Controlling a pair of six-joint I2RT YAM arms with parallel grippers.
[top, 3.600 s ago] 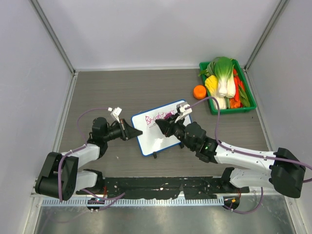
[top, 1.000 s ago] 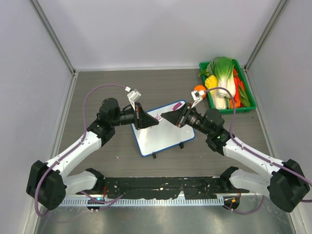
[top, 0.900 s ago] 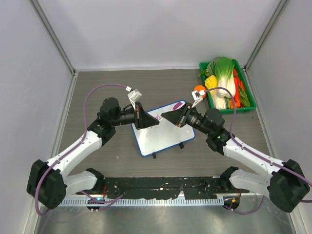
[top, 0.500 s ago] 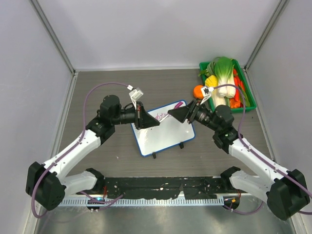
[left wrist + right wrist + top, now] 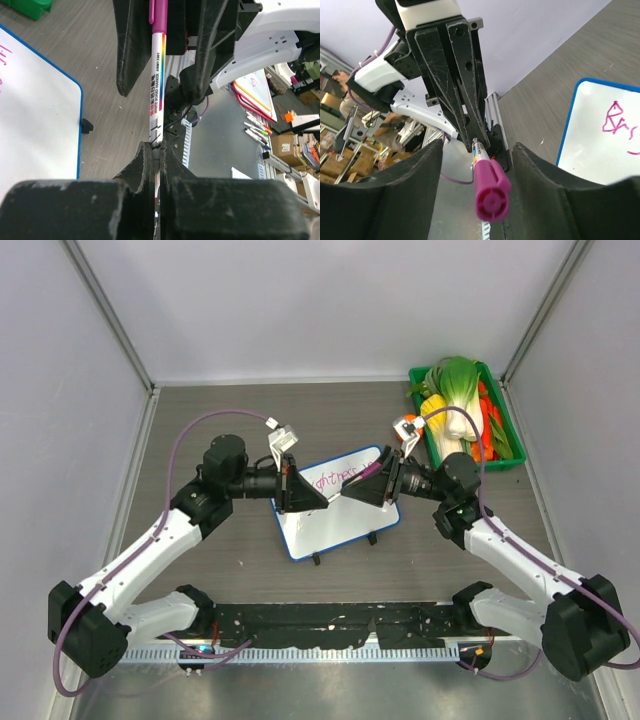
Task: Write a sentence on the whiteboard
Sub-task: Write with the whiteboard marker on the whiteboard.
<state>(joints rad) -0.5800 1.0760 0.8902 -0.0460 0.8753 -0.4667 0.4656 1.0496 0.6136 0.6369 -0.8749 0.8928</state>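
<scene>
Marker transfer above the whiteboard [image 5: 335,525], which rests on the desk [image 5: 250,420] with the sentence [image 5: 335,477] begun near its far edge. Left hand [image 5: 154,150] clenched on the marker [image 5: 157,75] barrel — right hand [image 5: 352,490] spread loosely around the pink cap. Next, probably: right closes squarely before left lets go.

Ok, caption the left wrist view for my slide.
Left gripper, jaws shut on the pink-capped white marker, holds it between the open jaws of the right gripper; blue-framed whiteboard at left.
</scene>
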